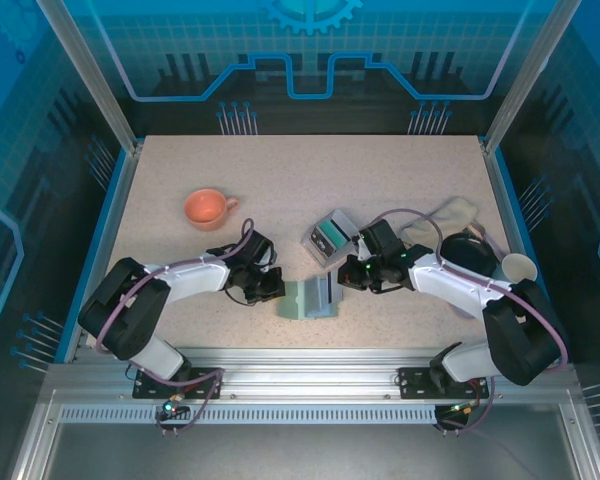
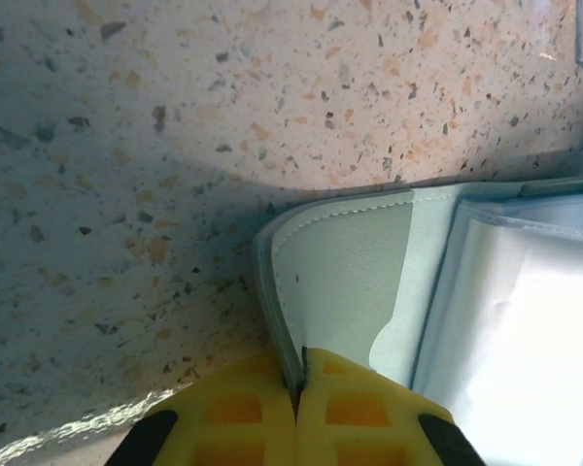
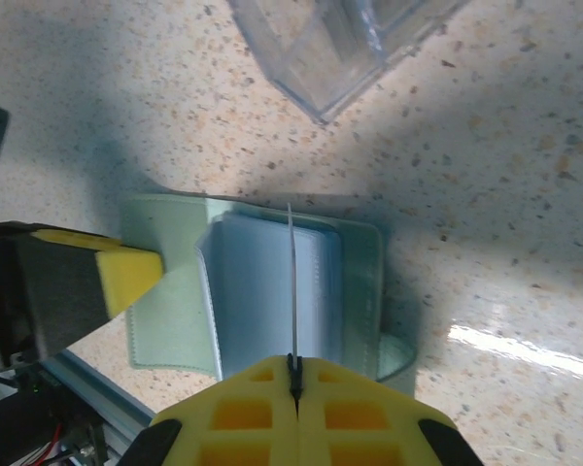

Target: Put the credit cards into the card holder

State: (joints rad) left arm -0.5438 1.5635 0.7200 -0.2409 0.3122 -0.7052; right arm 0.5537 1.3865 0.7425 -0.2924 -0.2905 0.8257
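The sage-green card holder (image 1: 298, 300) lies open near the table's front edge, its pale slot pages (image 3: 257, 291) facing up. My left gripper (image 1: 273, 288) is shut on the edge of its left cover (image 2: 340, 272), the yellow fingertips (image 2: 350, 408) pinching the rim. My right gripper (image 3: 293, 374) is shut on a credit card (image 3: 291, 282), seen edge-on as a thin whitish line standing over the pages. A teal credit card (image 1: 327, 236) sits in the clear box.
The clear plastic box (image 1: 330, 240) stands just behind the card holder. An orange cup (image 1: 205, 208) is at the back left. At the right are a cloth (image 1: 456, 212), a dark round dish (image 1: 468, 252) and a white paper cup (image 1: 520, 268).
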